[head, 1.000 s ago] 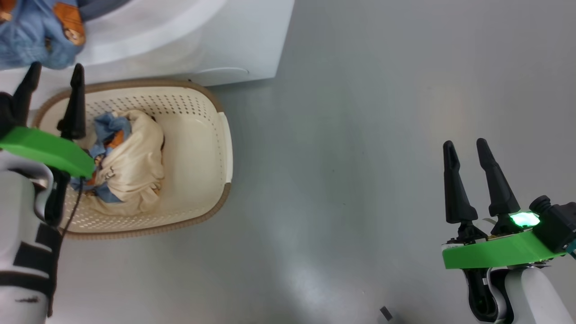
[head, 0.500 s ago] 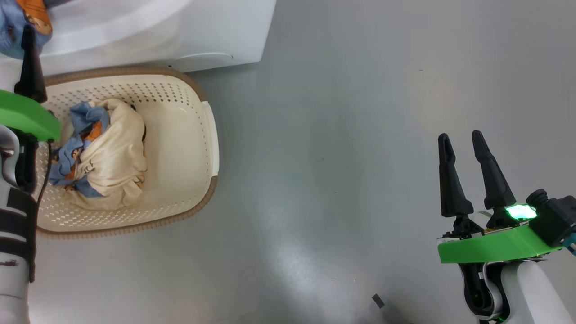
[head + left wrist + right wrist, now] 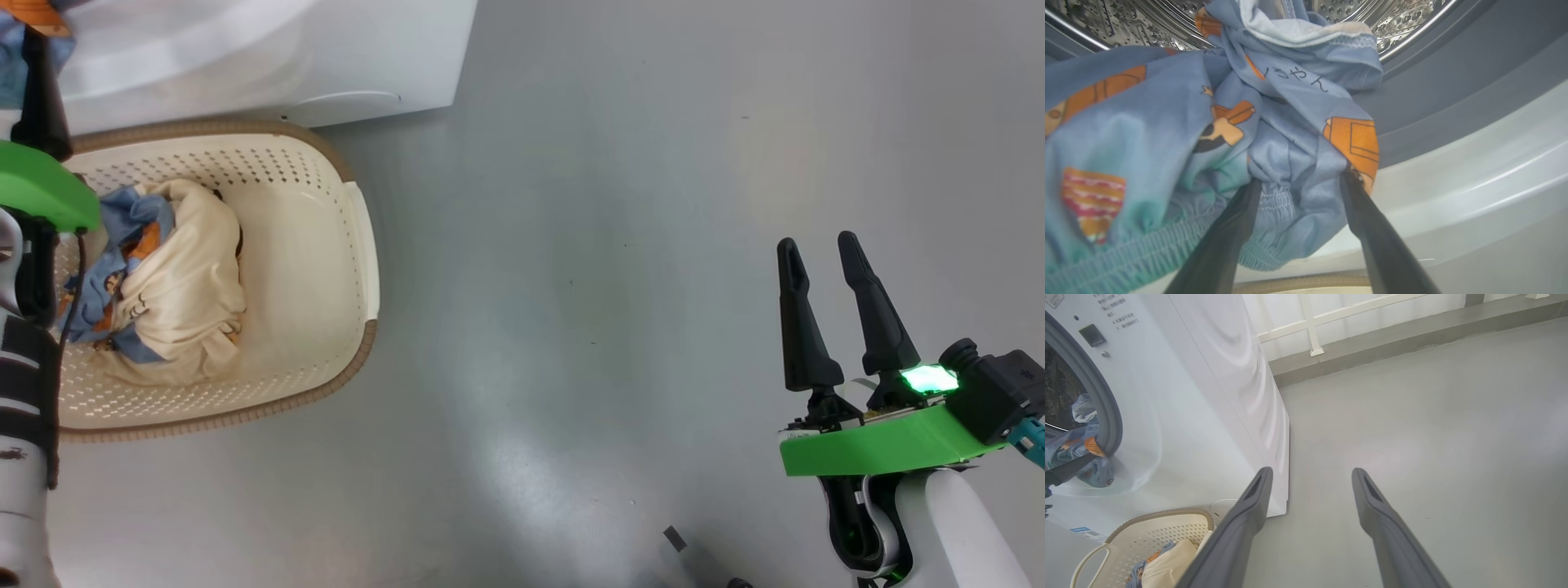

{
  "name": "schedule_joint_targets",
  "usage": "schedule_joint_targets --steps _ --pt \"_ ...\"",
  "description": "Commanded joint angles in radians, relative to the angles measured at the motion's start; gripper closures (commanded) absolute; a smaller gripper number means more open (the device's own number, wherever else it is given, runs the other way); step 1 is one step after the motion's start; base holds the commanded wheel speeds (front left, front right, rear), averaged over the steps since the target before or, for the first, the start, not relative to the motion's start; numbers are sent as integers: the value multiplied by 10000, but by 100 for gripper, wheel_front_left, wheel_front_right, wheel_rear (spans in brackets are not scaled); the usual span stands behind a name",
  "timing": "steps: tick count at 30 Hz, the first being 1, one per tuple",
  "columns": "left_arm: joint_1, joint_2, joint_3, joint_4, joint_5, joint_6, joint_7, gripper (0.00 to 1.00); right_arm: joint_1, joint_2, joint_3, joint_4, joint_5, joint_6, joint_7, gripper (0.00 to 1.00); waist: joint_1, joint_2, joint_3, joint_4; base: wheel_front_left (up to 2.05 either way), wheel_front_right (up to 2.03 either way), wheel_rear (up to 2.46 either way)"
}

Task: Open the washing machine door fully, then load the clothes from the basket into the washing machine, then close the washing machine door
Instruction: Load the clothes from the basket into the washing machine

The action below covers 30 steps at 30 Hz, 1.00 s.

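A: How far was the loading judged done?
B: Partly. A light-blue printed fabric garment (image 3: 1290, 122) was draped in the mouth of the big white box-shaped washing machine (image 3: 1208, 396), between the parted, unclamped fingers of the left gripper (image 3: 1300, 179).
A: What was left?
B: Cream and blue clothes (image 3: 184, 286) were seen in the perforated cream plastic basket (image 3: 359, 245) just beside the washing machine. The right gripper (image 3: 818, 242) was held open and empty.
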<state>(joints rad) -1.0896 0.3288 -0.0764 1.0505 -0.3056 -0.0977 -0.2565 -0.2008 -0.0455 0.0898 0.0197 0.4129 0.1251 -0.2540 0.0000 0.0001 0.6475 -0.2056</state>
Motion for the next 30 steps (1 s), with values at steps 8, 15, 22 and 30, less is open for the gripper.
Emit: schedule_joint_targets --steps 8,15,22,30 --pt "-303 599 567 92 79 -32 -53 100 -60 -49 190 -223 117 56 -78 0 0 -1 -8 -141 0 0 0" --pt "-174 541 831 -487 133 -129 -53 100 -29 -48 101 -260 213 56 -78 0 0 -1 -51 9 0 0 0" --pt "-248 360 1072 -1400 461 -142 -53 100 -158 -48 154 -246 255 56 -78 0 0 -1 21 262 0 0 0" --pt "-984 529 1038 -996 761 -218 -53 100 -286 -47 337 -236 425 56 -78 0 0 -1 196 56 0 0 0"
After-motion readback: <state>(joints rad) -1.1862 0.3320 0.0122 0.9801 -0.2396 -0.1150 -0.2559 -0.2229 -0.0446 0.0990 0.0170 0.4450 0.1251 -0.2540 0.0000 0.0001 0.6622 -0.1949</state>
